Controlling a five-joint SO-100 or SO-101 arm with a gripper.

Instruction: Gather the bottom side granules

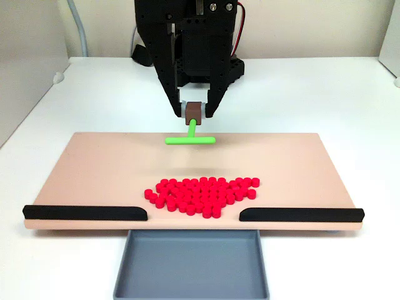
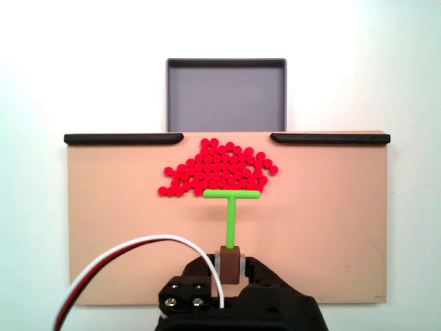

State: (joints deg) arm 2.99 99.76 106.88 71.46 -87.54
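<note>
Centrally on the tan board: red granules, packed into one low, wide patch just behind the gap between the two black rails. Seen from above, same cluster touching or nearly touching the gap, widest along its side toward the arm, narrowing toward the grey tray. A few pellets straggling at the left end of the patch in the view from above, still close to the rest.

Grey tray sitting off the board's edge, lined up with the gap between the rails, interior bare grey.

Green T-shaped pusher held by its brown block at the stem's end, crossbar lying just beside the arm-side edge of the granules in the view from above, possibly touching the nearest ones; hard to tell. In the front view, crossbar appearing raised above the board near its far edge, well apart from the cluster, stem pointing up into the gripper.

Black fingers pressed in on either side of the brown block, pinching it firmly. Same clamp visible from above, with white and red cables looping off to the left.

White table all around the board.
</note>
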